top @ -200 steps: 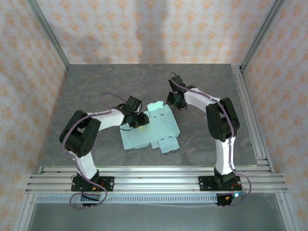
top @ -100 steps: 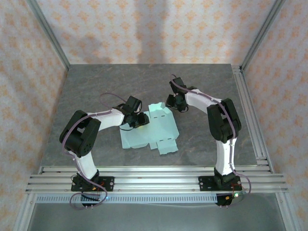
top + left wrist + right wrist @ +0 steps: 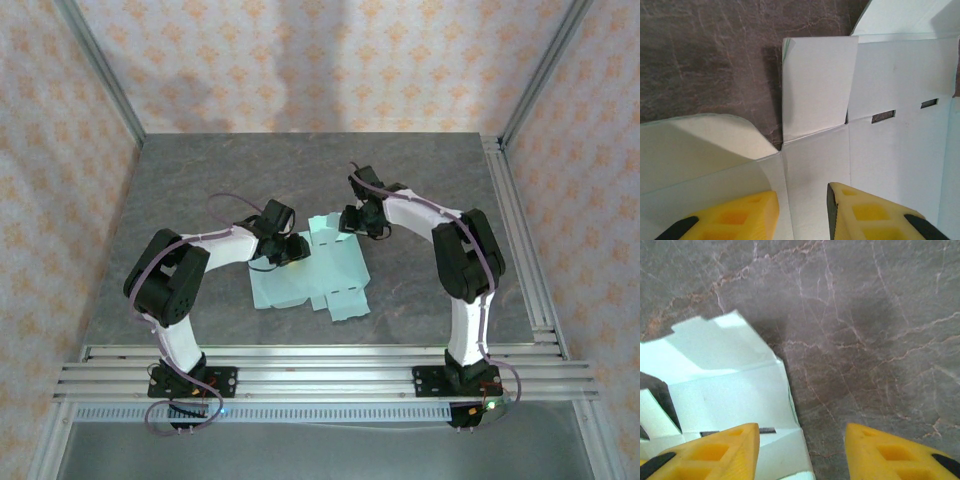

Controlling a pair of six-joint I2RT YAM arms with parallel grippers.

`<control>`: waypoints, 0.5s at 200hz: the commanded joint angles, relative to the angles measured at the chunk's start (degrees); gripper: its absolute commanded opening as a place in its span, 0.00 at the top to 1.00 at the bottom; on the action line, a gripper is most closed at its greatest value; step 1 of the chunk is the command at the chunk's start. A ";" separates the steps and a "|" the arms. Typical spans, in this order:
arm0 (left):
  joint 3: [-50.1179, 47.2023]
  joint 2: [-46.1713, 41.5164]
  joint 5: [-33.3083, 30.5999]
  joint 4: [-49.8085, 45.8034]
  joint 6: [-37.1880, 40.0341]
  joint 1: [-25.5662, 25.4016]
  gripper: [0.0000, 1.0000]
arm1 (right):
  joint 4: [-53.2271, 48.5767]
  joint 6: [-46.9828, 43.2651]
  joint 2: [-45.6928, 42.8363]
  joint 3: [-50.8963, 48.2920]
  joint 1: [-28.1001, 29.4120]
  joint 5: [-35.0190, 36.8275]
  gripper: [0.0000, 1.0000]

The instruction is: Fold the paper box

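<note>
Lying unfolded near the middle of the grey marbled table [image 3: 200, 190], item one: the paper box [image 3: 315, 270], a pale mint die-cut sheet with flaps and tabs. You find it between the two arms, its longer run stretching from 11 o'clock to 5 o'clock in the top view.

Item two: your left gripper [image 3: 298, 245], at the sheet's 10 o'clock edge. In the left wrist view its yellow fingers [image 3: 730, 215] stand spread apart above the card [image 3: 900, 150], nothing pinched between them. A square flap [image 3: 815, 85] sits at 12 o'clock of the gap, casting a shadow along its left side (it looks slightly lifted, though you cannot be sure). A rounded flap [image 3: 705, 140] curves away at 9 o'clock. Two narrow slots [image 3: 883, 116] sit at 2 o'clock.

Item three: your right gripper [image 3: 350, 218], at the sheet's 1 o'clock corner. In the right wrist view its jaws are likewise wide apart and hold nothing: one finger [image 3: 715, 447] is over the card's edge [image 3: 725, 385], the other over bare table. One slot [image 3: 767, 430] shows beside the near finger.

Item four: patterned walls [image 3: 350, 60] around the cell.
</note>
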 commanded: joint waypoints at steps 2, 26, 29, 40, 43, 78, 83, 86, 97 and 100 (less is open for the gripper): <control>-1.78 2.77 -2.74 -4.21 -0.26 -0.15 0.66 | -2.44 -1.29 -2.38 -1.37 0.23 -1.32 0.54; -1.61 2.85 -2.65 -4.14 -0.26 -0.13 0.66 | -2.73 -1.07 -3.11 -1.69 0.20 -1.25 0.62; -1.61 2.90 -2.62 -4.19 -0.30 -0.15 0.65 | -2.79 -1.05 -3.16 -1.69 0.18 -1.21 0.63; -1.52 2.99 -2.54 -4.13 -0.18 -0.14 0.66 | -3.01 -1.12 -3.23 -1.45 0.18 -1.24 0.67; -1.52 3.07 -2.56 -4.19 -0.18 -0.15 0.66 | -3.01 -1.14 -3.25 -1.44 0.18 -1.18 0.67; -1.59 3.08 -2.32 -3.93 -0.16 -0.15 0.66 | -3.44 -1.95 -2.74 -0.63 0.18 -1.39 0.86; -1.59 2.99 -2.34 -3.90 -0.09 -0.15 0.66 | -3.60 -2.15 -2.77 -0.44 0.20 -1.40 0.89; -1.59 2.93 -2.36 -3.87 -0.09 -0.15 0.66 | -3.62 -2.27 -2.69 -0.41 0.19 -1.48 0.90; -1.69 2.82 -2.49 -3.91 -0.05 -0.14 0.66 | -3.78 -2.59 -2.72 -0.31 0.25 -1.51 0.94; -1.77 2.82 -2.50 -3.87 -0.04 -0.15 0.66 | -3.80 -2.74 -2.65 -0.27 0.19 -1.47 0.95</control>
